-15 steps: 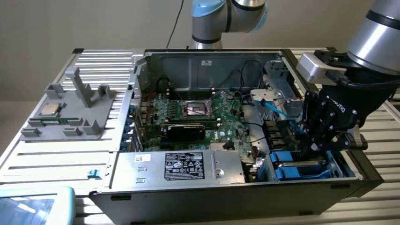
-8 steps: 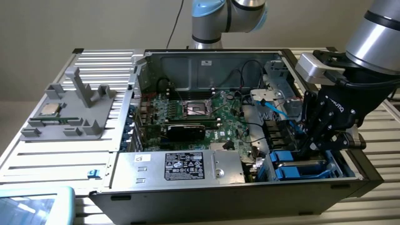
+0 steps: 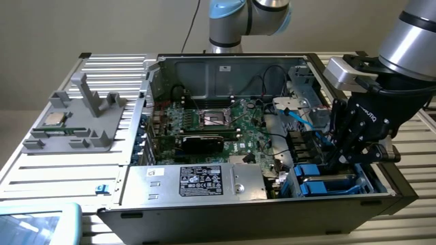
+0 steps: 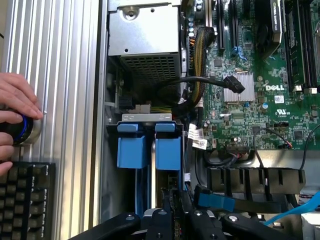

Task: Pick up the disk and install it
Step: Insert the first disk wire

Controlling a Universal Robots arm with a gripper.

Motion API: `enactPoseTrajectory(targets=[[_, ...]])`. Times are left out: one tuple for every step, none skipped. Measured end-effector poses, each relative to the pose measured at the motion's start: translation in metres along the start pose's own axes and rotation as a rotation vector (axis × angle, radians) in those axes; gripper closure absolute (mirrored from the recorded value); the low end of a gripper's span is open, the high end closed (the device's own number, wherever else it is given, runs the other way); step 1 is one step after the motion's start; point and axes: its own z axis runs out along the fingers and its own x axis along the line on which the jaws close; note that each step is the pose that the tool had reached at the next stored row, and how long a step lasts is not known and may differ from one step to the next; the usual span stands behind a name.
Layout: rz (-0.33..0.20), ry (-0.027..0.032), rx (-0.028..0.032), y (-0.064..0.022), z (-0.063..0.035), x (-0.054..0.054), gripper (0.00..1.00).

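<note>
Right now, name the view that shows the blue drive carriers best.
The wrist view: both blue drive carriers sit side by side in their bay, with both tops clear. The exterior view shows them partly behind the gripper.

Silver arm (image 3: 419,35) w/ pale-blue joint caps (image 3: 228,10), black linkage jaws — grey wrist bracket (image 3: 348,74)

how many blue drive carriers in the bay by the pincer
2, side by side in the drive bay: outer carrier next the case wall, inner carrier beside it, nearer the motherboard, by the pincer. More may be hidden.
</note>
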Motion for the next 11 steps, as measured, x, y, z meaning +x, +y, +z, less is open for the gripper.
enactPoseTrajectory(targets=[[0.0, -0.0001, -0.0003, -0.0001, 0.0001, 0.0, 0.84], [0.0, -0.0001, -0.0004, -0.0001, 0.0001, 0.0, 0.84], [0.0, 0.0, -0.0004, -0.0001, 0.0002, 0.0001, 0.84], [0.0, 0.0, -0.0005, -0.0001, 0.0002, 0.0001, 0.84], [0.0, 0.0001, -0.0004, -0.0001, 0.0003, 0.0001, 0.84], [0.0, 0.0002, -0.0005, -0.0001, 0.0004, 0.0001, 0.84], [0.0, 0.0002, -0.0004, -0.0001, 0.0006, 0.0001, 0.84], [0.0, 0.0, -0.0004, -0.0001, 0.0008, 0.0001, 0.84], [0.0, 0.0001, -0.0004, 0.0, 0.0009, 0.0001, 0.84], [0.0, 0.0001, -0.0004, 0.0, 0.001, 0.0001, 0.84], [0.0, 0.0001, -0.0004, 0.0001, 0.001, 0.0001, 0.84]])
